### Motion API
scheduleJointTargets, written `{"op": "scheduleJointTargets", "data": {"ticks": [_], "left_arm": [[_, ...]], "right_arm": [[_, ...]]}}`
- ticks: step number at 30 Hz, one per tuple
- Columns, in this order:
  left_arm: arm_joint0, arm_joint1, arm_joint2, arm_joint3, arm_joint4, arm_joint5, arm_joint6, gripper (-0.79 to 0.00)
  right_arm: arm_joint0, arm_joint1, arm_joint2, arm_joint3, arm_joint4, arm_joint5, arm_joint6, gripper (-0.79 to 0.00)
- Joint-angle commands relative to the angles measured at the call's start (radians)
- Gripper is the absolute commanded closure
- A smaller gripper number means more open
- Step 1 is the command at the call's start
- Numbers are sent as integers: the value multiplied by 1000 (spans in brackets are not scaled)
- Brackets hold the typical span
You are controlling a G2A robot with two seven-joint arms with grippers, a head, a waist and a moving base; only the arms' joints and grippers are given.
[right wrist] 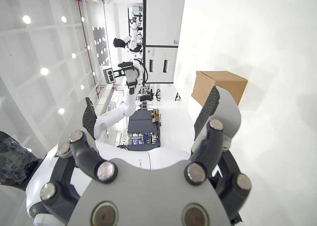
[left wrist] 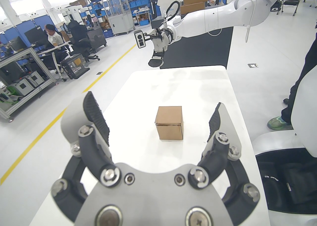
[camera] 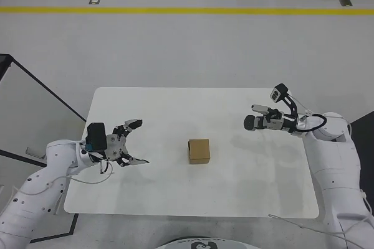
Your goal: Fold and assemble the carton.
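We see the carton [camera: 199, 150] closed up as a box, standing near the middle of the table [camera: 255, 187], between the two arms; left gripper [camera: 141, 142] sits over the table's left side, fingers spread wide, holding nothing; right gripper [right wrist: 151, 94] over the right side, fingers likewise apart, empty; carton touches neither.

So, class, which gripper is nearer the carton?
Right, though narrowly. The right gripper hangs off one side of the carton, slightly toward the table's far edge; the left gripper faces it from the opposite side, a little farther off.
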Motion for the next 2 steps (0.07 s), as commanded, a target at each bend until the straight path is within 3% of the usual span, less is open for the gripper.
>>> {"op": "scheduleJointTargets", "data": {"ticks": [1,2], "left_arm": [[0,0,0,0,0,0,0,-784],[0,0,0,0,0,0,0,-784]], "right_arm": [[0,0,0,0,0,0,0,-785],[0,0,0,0,0,0,0,-785]]}}
